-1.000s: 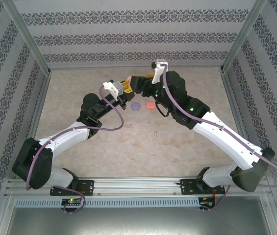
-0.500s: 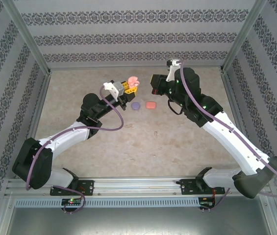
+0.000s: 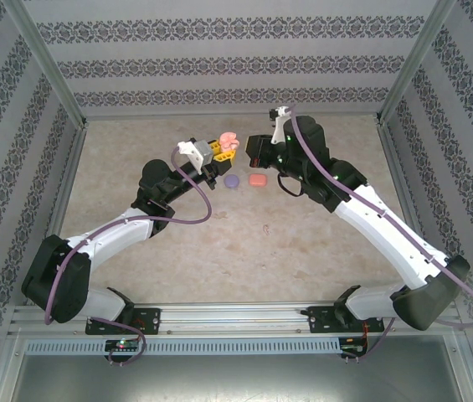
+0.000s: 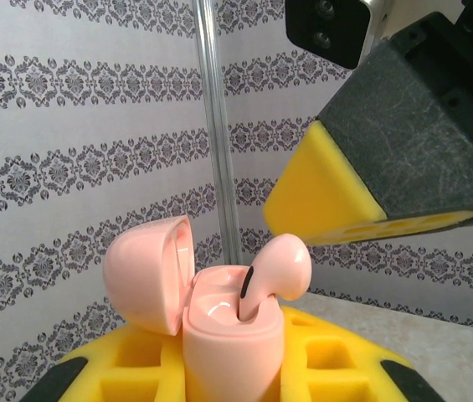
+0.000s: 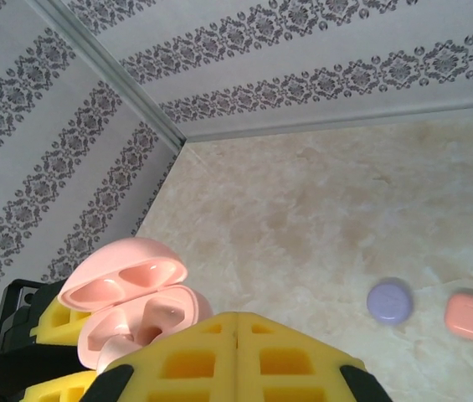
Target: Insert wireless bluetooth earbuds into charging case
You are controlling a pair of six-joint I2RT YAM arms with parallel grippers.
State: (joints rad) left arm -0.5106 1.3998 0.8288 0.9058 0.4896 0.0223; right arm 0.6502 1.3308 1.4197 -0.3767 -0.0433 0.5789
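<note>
Earbud (image 4: 274, 268) pokes halfway out of the open pink case (image 4: 232, 335), left hand (image 3: 218, 151) clamped on it; right hand (image 5: 236, 331) is closed, empty, alongside.

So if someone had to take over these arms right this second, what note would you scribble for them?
Left gripper: shut on the pink case, held up off the table, lid open.
Right gripper: shut, nothing seen in it, close beside that case.
Pink earbud: stem down in the case, head sticking out, not fully seated.
Purple case and salmon case: lying on the table, both look closed.
Left to do: probably press that bud home, then move on to the other cases.
</note>
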